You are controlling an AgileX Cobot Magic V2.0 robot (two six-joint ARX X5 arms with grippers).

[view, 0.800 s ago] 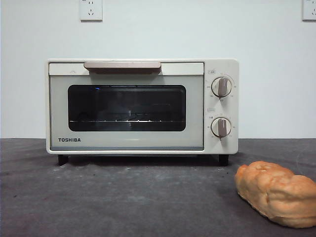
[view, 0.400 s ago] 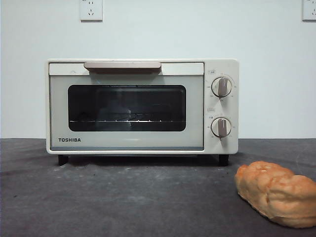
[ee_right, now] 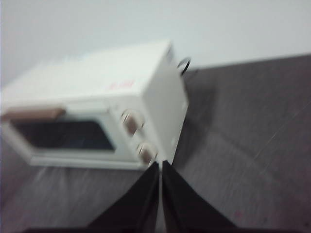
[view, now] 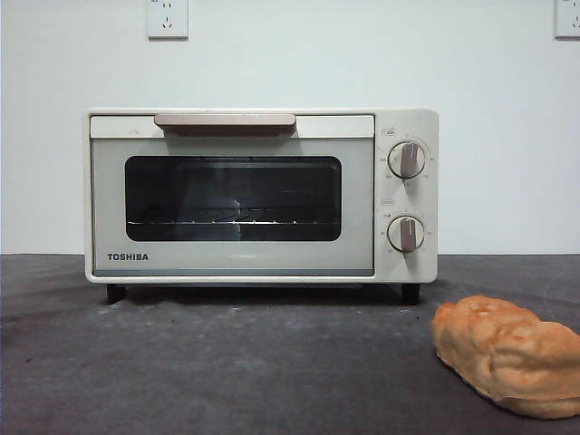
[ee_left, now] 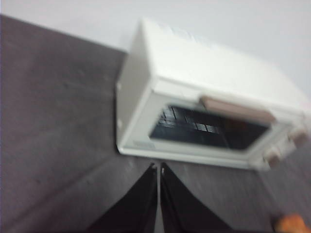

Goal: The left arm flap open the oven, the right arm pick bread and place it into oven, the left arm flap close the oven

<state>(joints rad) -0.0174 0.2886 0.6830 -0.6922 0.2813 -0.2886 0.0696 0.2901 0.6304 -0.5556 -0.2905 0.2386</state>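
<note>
Both grippers, left [ee_left: 159,167] and right [ee_right: 160,165], are sitting clenched, holding nothing. We're eyeing the oven [ee_left: 194,97] ahead of the left jaws; we're still clear of its handle [ee_left: 236,109], door not yet open.

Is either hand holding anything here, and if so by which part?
Nothing is held. The left hand and right hand are both shut on nothing; the bread lies untouched.

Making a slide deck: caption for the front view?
Closed cream oven on dark table, bread lying in front at its knob side.
</note>
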